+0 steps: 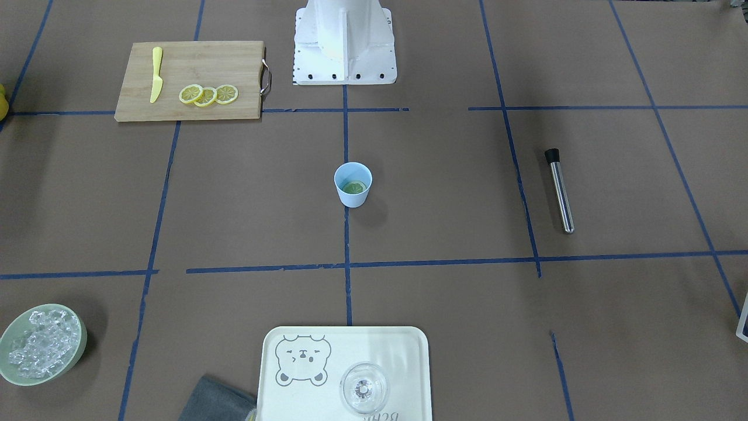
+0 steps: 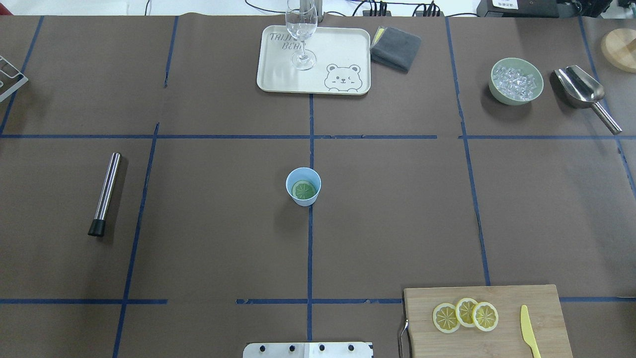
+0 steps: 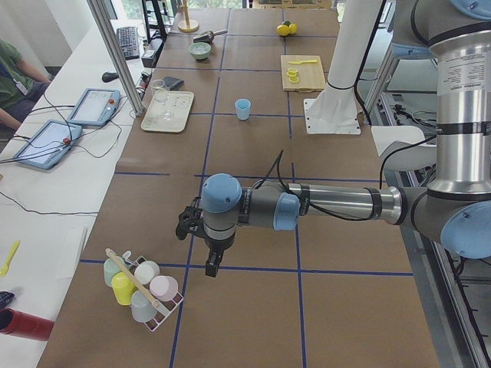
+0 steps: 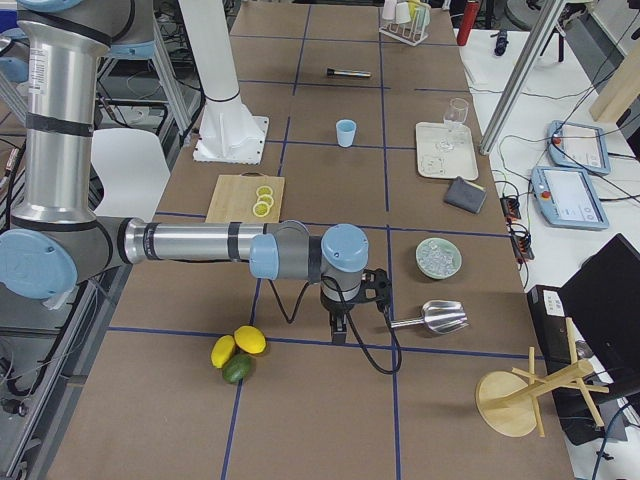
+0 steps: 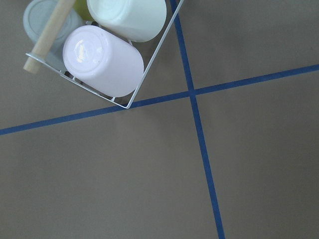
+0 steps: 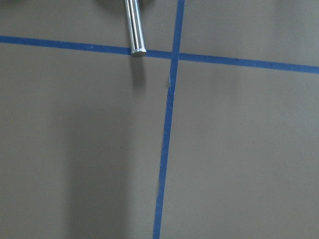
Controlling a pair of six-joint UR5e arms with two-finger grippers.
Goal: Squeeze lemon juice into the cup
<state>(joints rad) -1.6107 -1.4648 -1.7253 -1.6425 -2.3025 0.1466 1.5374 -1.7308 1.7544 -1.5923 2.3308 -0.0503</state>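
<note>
The light blue cup (image 1: pixel 353 184) stands upright at the table's middle and also shows in the overhead view (image 2: pixel 303 186). A round lemon slice (image 2: pixel 303 189) lies inside it and looks greenish. Three more lemon slices (image 2: pixel 465 314) lie on a wooden cutting board (image 2: pixel 507 298). My left gripper (image 3: pixel 211 264) hangs far from the cup, over the table next to a cup rack. My right gripper (image 4: pixel 338 330) hangs over the opposite end, near a metal scoop. Both show only in the side views, so I cannot tell whether they are open or shut.
A yellow knife (image 2: pixel 529 338) lies on the board. A steel muddler (image 2: pixel 105 194) lies on the left side. A tray (image 2: pixel 343 49) bears a clear glass (image 2: pixel 301 35). Beside it are a grey cloth (image 2: pixel 396 47), a green bowl of ice (image 2: pixel 516 81) and the scoop (image 2: pixel 584 92). The rack (image 5: pixel 149 74) holds upturned cups.
</note>
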